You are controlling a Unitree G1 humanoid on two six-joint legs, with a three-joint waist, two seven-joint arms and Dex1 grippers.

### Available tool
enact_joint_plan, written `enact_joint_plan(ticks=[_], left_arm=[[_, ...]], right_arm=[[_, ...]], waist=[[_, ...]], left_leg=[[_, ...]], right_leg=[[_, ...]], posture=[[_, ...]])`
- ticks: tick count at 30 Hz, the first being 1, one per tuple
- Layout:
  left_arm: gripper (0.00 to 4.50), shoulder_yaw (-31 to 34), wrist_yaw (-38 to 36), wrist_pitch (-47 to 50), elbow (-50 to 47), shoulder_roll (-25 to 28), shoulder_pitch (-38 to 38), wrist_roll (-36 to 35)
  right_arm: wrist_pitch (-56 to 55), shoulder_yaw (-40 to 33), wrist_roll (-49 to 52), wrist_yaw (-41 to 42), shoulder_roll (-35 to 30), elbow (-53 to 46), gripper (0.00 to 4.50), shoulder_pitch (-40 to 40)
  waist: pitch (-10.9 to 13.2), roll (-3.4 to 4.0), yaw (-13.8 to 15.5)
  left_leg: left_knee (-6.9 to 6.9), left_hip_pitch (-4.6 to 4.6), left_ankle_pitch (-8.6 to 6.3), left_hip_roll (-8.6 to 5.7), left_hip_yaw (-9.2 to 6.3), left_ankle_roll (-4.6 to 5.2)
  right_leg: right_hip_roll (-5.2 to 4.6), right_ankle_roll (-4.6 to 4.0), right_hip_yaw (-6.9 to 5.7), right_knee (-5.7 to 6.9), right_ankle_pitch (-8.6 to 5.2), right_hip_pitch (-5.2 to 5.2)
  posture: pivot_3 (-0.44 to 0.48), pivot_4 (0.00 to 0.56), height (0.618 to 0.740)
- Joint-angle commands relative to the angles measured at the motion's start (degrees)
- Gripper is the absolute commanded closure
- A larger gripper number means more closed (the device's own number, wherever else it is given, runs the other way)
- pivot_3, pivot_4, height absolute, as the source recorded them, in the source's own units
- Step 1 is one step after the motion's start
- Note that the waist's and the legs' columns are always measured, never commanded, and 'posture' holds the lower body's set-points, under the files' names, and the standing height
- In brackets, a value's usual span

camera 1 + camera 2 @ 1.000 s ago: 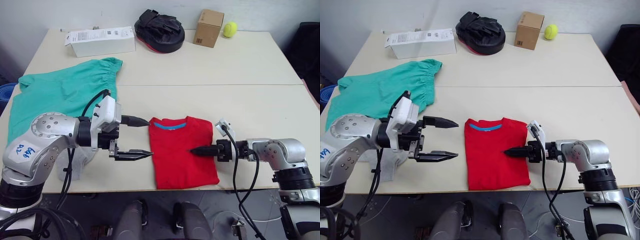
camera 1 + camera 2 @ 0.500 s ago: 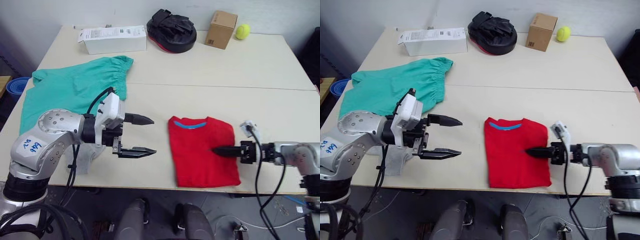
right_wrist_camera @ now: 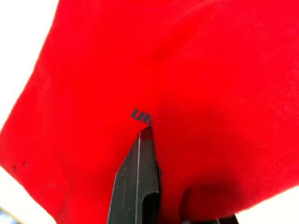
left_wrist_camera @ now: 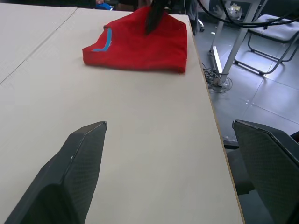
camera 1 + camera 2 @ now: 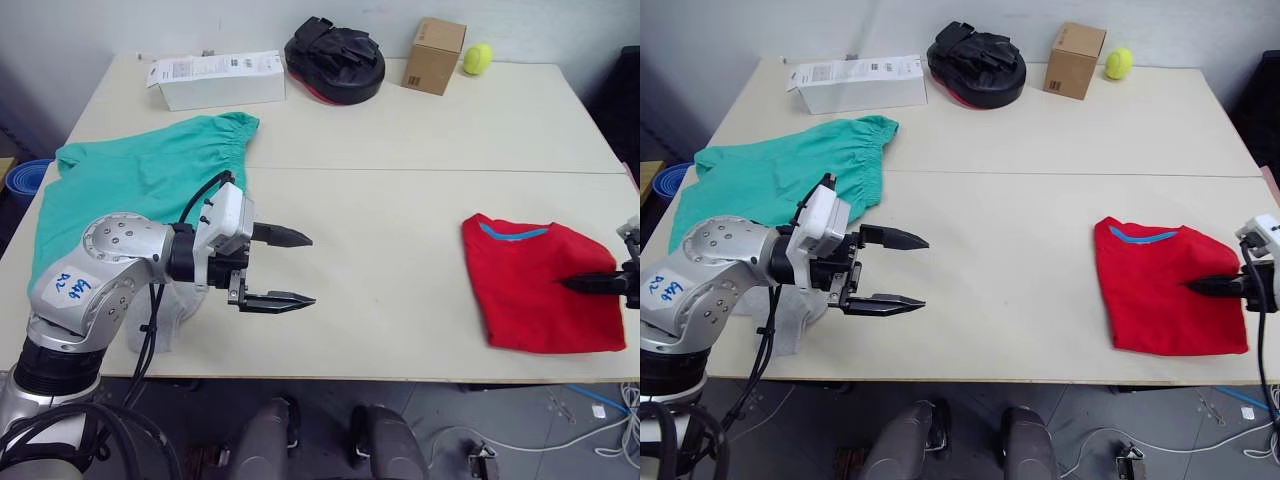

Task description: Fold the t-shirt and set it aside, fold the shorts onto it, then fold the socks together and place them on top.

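Observation:
The folded red t-shirt (image 5: 530, 300) lies near the table's right front corner, blue collar band toward the back. My right gripper (image 5: 575, 284) is shut on its right side, with the cloth bunched around the black fingers (image 3: 138, 182). My left gripper (image 5: 311, 270) hangs open over bare table, left of centre and well apart from the shirt. Behind my left arm the teal-green shorts (image 5: 130, 180) lie spread at the table's left. A light grey bit of the socks (image 5: 160, 325) shows under that arm by the front edge.
Along the back edge stand a white carton (image 5: 215, 78), a black bag (image 5: 335, 55), a cardboard box (image 5: 434, 55) and a tennis ball (image 5: 476, 58). The table (image 5: 400, 220) has a seam across its middle. Its right edge is close to the shirt.
My right gripper has dragged the folded t-shirt from the table's front centre to the right. The left gripper has stayed open in about the same place.

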Motion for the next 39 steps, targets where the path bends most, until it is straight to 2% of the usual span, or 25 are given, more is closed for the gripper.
enact_joint_plan(ticks=[1, 7, 11, 12, 16, 18, 24, 28, 34, 36, 39], left_arm=[[0.0, 0.8, 0.0, -1.0, -0.8, 0.3, 0.4, 0.1], [0.0, 1.0, 0.7, -0.9, -1.4, 0.3, 0.6, 0.1], [0.0, 1.0, 1.2, -1.0, -1.8, 0.3, 1.1, 0.2], [0.0, 1.1, 1.3, -1.0, -1.9, 0.3, 1.2, 0.2], [0.0, 1.0, 1.5, -1.2, -2.0, 0.3, 1.4, 0.2], [0.0, 1.0, 1.5, -1.3, -1.7, 0.4, 1.2, 0.2], [0.0, 0.8, 1.5, -1.8, -1.3, 0.2, 1.2, 0.6], [0.0, 0.9, 1.9, -2.1, -1.2, 0.0, 1.5, 0.6], [0.0, 1.8, 3.4, -2.1, -0.9, -0.3, 1.9, 0.7], [0.0, 2.4, 4.5, -1.7, -1.4, -0.4, 2.7, 0.5], [0.0, 3.4, 6.1, -1.4, -2.3, -0.2, 4.3, 0.6]], right_arm=[[-7.5, 0.7, -6.4, -0.8, -2.5, 7.8, 4.47, -5.4], [-15.0, 1.0, -13.5, -7.3, -1.6, 17.0, 4.47, -11.5], [-15.3, 1.0, -15.5, -5.7, -0.7, 18.7, 4.47, -11.7], [-15.4, 0.8, -15.7, -5.4, -0.5, 18.9, 3.9, -11.5], [-14.9, 0.3, -16.7, -6.1, -0.3, 19.5, 2.68, -11.2], [-14.8, -0.2, -16.8, -6.2, -0.5, 19.6, 1.86, -11.4], [-15.1, -3.4, -16.0, -10.1, -2.8, 20.2, 0.02, -14.6], [-15.7, -7.5, -14.1, -13.5, -2.7, 20.4, 0.02, -19.5], [-14.7, -12.2, -8.5, -6.1, 2.8, 16.7, 0.02, -27.5], [-12.1, -13.3, -5.4, -1.3, 6.5, 12.6, 0.02, -28.8], [-4.9, -14.4, 1.5, 4.1, 12.8, -1.2, 0.02, -25.4]], waist=[[0.0, 0.09, -0.1], [0.0, 0.14, -0.3], [0.0, 0.17, -0.2], [0.0, 0.18, -0.2], [0.0, 0.2, -0.2], [0.0, 0.2, -0.1], [0.0, 0.28, -0.2], [0.0, 0.39, -0.3], [0.0, 0.41, -0.8], [0.0, 0.41, -1.3], [0.0, 0.43, -1.6]], left_leg=[[0.0, 0.01, 0.0, 0.0, 0.02, 0.0], [-0.01, 0.02, 0.05, 0.03, 0.01, -0.09], [-0.01, 0.02, 0.05, 0.03, 0.0, -0.1], [-0.01, 0.02, 0.05, 0.03, 0.01, -0.1], [0.04, 0.02, 0.06, 0.03, 0.01, -0.1], [0.06, 0.02, 0.06, 0.03, 0.0, -0.09], [0.08, 0.03, 0.06, 0.03, 0.01, -0.1], [0.08, 0.03, 0.06, 0.03, 0.01, -0.1], [0.08, 0.04, 0.06, 0.03, 0.0, -0.11], [0.09, 0.04, 0.06, 0.03, -0.01, -0.11], [0.09, 0.06, 0.06, 0.04, 0.0, -0.1]], right_leg=[[0.0, 0.0, 0.03, 0.0, 0.0, -0.01], [0.03, 0.0, 0.05, 0.01, 0.0, -0.03], [0.03, 0.0, 0.05, 0.01, 0.0, -0.02], [0.03, 0.0, 0.05, 0.01, 0.0, -0.02], [0.02, 0.0, 0.06, 0.05, 0.0, -0.01], [0.02, 0.0, 0.05, 0.06, 0.0, -0.01], [0.02, 0.0, 0.06, 0.12, 0.0, -0.02], [0.02, -0.01, 0.08, 0.12, 0.0, -0.03], [0.05, -0.01, 0.07, 0.14, 0.0, -0.02], [0.04, -0.01, 0.07, 0.2, 0.0, -0.01], [0.04, 0.0, 0.09, 0.4, 0.0, -0.06]], posture=[[0.0, 0.15, 0.74], [0.0, 0.15, 0.74], [0.0, 0.15, 0.74], [0.0, 0.15, 0.74], [0.0, 0.15, 0.74], [0.0, 0.15, 0.74], [0.0, 0.15, 0.74], [0.0, 0.15, 0.74], [0.0, 0.15, 0.74], [0.0, 0.15, 0.74], [0.0, 0.15, 0.74]])
